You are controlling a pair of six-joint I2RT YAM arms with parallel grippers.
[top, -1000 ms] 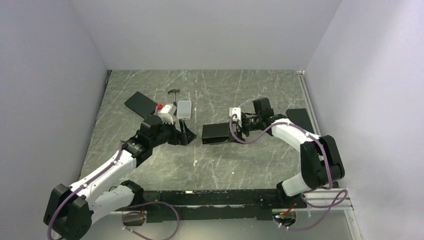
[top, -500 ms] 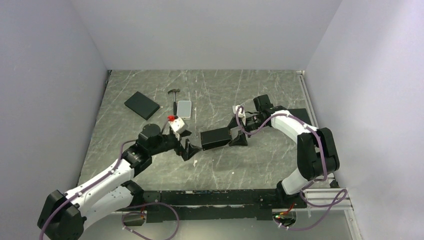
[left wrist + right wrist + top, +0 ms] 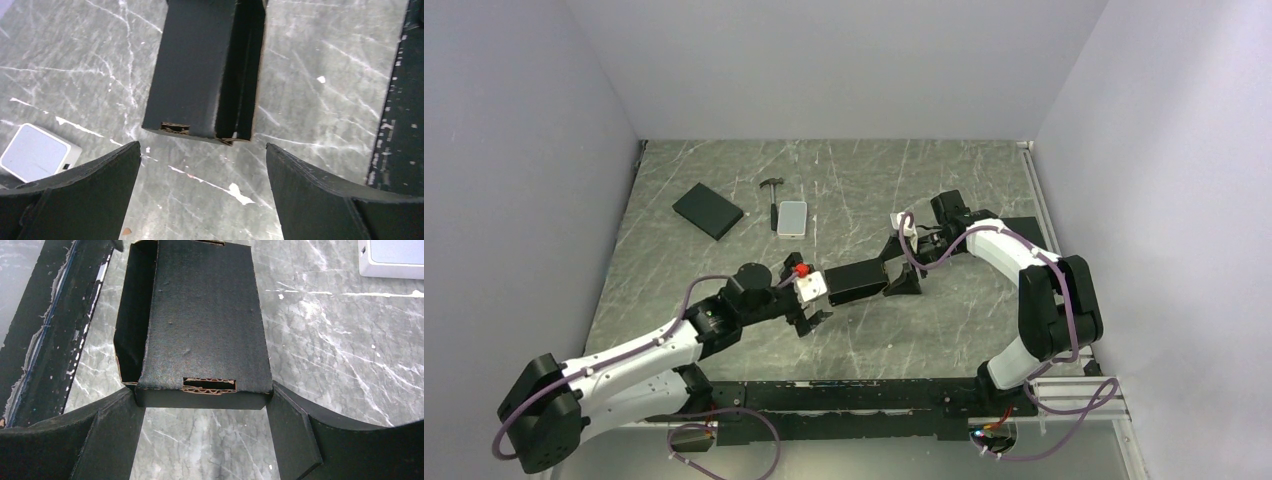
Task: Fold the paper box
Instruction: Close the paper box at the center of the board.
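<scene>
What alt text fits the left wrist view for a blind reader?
A half-folded black paper box fills the top centre, its near end just ahead of the wide-open left tool, above a grey marbled table. A small silver-grey case sits at lower left.

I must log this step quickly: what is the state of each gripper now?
Left gripper: open, holding nothing.
Right gripper: closed on the end of the paper box.
</scene>
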